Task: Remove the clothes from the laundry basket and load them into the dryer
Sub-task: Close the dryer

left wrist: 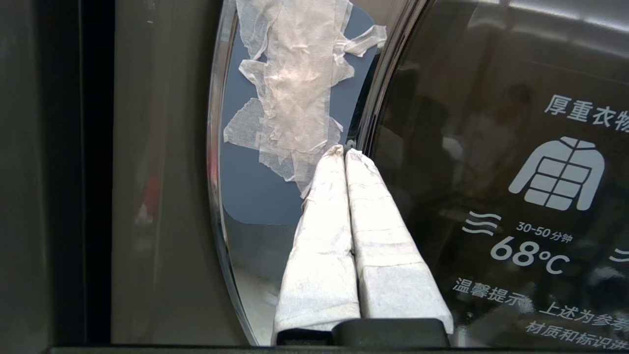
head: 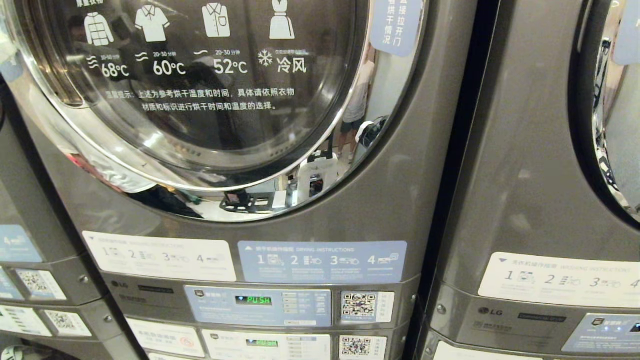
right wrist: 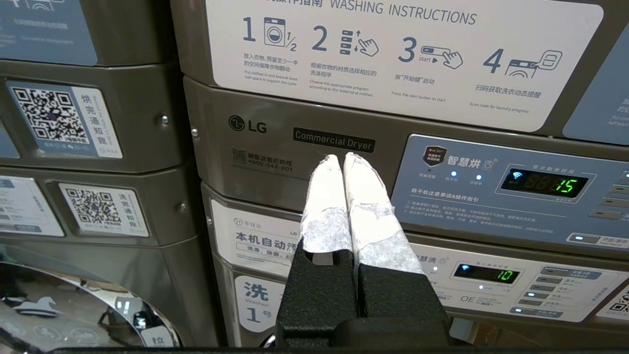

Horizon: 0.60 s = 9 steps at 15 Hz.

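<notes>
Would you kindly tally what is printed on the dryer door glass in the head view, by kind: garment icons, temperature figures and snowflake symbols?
garment icons: 4
temperature figures: 3
snowflake symbols: 1
Total: 8

dryer door [head: 200, 95] shut, glass and chrome ring [head: 320, 165] sealing the drum mouth; no way in. left gripper [left wrist: 345, 151] tips pressed together, right at the ring's edge beside a taped blue label [left wrist: 255, 187]. narrow dark gap [head: 450, 200] between this machine and the next one [head: 540, 200], too tight to pass. right gripper [right wrist: 341, 158] closed, just before a control panel [right wrist: 491, 191], open air around it.
</notes>
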Motion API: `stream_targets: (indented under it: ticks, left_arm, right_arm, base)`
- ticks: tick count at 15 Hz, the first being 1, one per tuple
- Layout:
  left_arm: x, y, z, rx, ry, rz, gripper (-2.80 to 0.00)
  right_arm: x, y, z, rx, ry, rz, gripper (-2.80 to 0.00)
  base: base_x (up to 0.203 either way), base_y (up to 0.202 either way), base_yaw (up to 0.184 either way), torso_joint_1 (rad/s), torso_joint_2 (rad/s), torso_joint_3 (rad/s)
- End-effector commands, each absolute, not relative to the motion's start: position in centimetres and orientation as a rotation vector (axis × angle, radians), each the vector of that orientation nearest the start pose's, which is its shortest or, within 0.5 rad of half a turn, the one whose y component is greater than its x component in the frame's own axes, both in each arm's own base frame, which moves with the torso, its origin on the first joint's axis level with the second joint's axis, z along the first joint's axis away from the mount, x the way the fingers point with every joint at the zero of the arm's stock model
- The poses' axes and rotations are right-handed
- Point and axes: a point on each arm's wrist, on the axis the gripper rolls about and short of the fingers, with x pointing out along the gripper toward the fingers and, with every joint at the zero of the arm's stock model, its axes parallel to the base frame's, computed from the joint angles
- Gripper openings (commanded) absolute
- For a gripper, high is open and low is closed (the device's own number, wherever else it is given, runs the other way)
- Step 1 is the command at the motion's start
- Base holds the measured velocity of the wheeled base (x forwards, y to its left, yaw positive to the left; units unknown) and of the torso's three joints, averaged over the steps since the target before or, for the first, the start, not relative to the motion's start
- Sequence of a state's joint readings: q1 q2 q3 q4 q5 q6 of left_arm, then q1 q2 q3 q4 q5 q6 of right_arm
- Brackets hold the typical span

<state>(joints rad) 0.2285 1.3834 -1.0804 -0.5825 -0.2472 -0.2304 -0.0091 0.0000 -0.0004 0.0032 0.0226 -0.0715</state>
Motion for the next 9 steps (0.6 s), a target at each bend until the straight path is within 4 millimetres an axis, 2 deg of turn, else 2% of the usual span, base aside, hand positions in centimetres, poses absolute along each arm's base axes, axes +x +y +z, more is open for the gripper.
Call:
stream_targets:
  ticks: [1, 5, 9]
  left_arm:
    - [23.1, 4.8, 34.1, -0.170, -0.265, -0.053, -2.80]
    - [23.9, 5.0, 33.6, -0.172, -0.249, -0.064, -2.80]
    - [25.2, 5.3, 34.2, -0.164, -0.265, -0.054, -2.80]
  right_arm:
    - [-2.3, 0.1, 7.5, -0.072, 0.001, 0.014, -2.80]
    - [-2.3, 0.1, 7.5, -0.071, 0.002, 0.014, -2.80]
    - [-2.3, 0.1, 7.6, -0.071, 0.000, 0.012, -2.80]
  base:
    - [0.000, 0.000, 0.000, 0.000, 0.00, 0.000]
    - [0.000, 0.000, 0.000, 0.000, 0.00, 0.000]
    - [0.000, 0.000, 0.000, 0.000, 0.00, 0.000]
